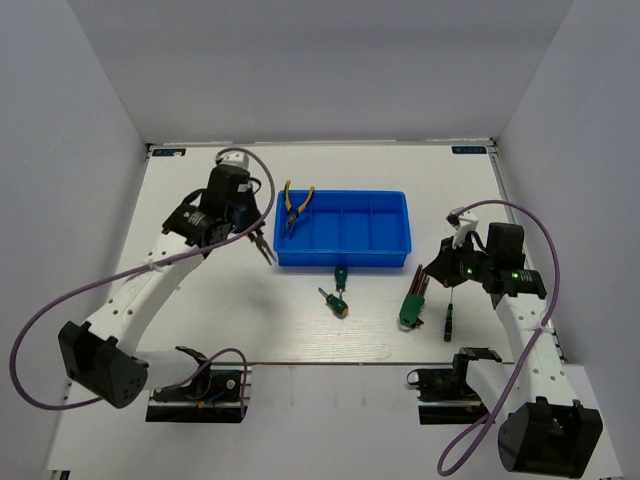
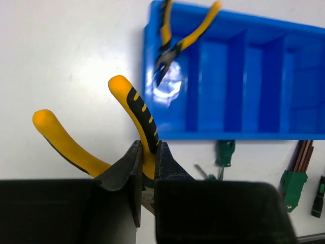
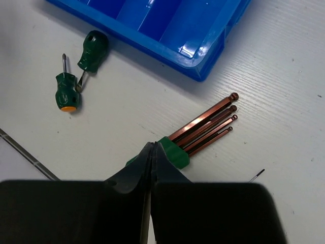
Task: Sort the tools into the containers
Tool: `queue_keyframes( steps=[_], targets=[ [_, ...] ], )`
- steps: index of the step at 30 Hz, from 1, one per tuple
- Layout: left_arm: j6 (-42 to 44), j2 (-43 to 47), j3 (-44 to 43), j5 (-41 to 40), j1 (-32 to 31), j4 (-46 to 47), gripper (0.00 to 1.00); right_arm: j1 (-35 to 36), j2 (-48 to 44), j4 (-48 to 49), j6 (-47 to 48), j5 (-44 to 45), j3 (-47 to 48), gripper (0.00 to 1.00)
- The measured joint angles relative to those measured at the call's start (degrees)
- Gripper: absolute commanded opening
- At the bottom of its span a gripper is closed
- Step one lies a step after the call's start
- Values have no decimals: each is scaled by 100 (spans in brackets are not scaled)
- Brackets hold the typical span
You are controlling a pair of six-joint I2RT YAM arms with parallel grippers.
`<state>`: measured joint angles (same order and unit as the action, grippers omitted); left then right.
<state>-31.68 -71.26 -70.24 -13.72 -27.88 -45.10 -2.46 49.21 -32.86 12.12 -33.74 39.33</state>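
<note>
Far left: left gripper [image 2: 147, 152], fingers clamped on one striped handle of pliers [image 2: 133, 104], other handle splayed left. Held over table [image 1: 300, 335], just off left end of tray [image 1: 345, 263].

Tray's leftmost compartment: second pliers [image 1: 292, 208], nose down inside, handles up over far rim.

On table in front of tray: stubby screwdriver [image 1: 340, 277], second stubby [image 1: 333, 300] just beside it, orange end cap.

Near tray's right front corner: hex set [image 3: 203, 124], green holder, keys fanned toward tray. Right gripper [image 3: 151, 150] in the air above table, by key tips, fingers pressed together, nothing visible between. Contact with holder: none.

Rightmost: black screwdriver [image 1: 449, 322] on table, just beside hex set.
</note>
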Motion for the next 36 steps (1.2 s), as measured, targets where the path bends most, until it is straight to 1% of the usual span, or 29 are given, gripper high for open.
queue_keyframes(
  steps=[1,2,3,4,9,13,18,23,28,30,33,34,35,36],
  targets=[
    [245,-70,-111,122,0,195,0,2,2,0,4,-13,0,16],
    [487,-234,-234,243,0,385,0,0,2,-4,-11,-20,0,29],
    [682,-426,-348,332,0,577,0,0,2,-9,0,-31,0,37],
    [896,-715,-494,393,-7,793,0,0,2,-7,7,-37,0,39],
    [1794,-2201,-1228,367,-39,1438,0,0,20,-4,35,-55,0,39],
    [2273,-2859,-1617,308,-39,1672,0,0,72,-4,35,-55,0,39],
    [2557,-3056,-1668,140,-37,1947,0,0,114,-7,35,-50,0,39],
    [2627,-3060,-1270,114,-81,2363,0,0,116,-4,35,-50,0,39],
    [2610,-3141,-994,155,-214,2457,0,0,118,-7,37,-50,0,39],
    [2608,-3187,-992,177,-275,2481,5,0,122,-4,39,-50,0,41],
    [2605,-3204,-992,186,-367,2553,26,0,151,-7,33,-50,0,58],
    [2603,-3204,-992,181,-396,2573,31,0,160,-11,35,-50,0,59],
    [2601,-3204,-992,170,-420,2583,40,0,162,-11,46,-50,0,61],
    [2605,-3204,-992,142,-439,2590,45,0,162,-9,48,-55,0,61]
  ],
)
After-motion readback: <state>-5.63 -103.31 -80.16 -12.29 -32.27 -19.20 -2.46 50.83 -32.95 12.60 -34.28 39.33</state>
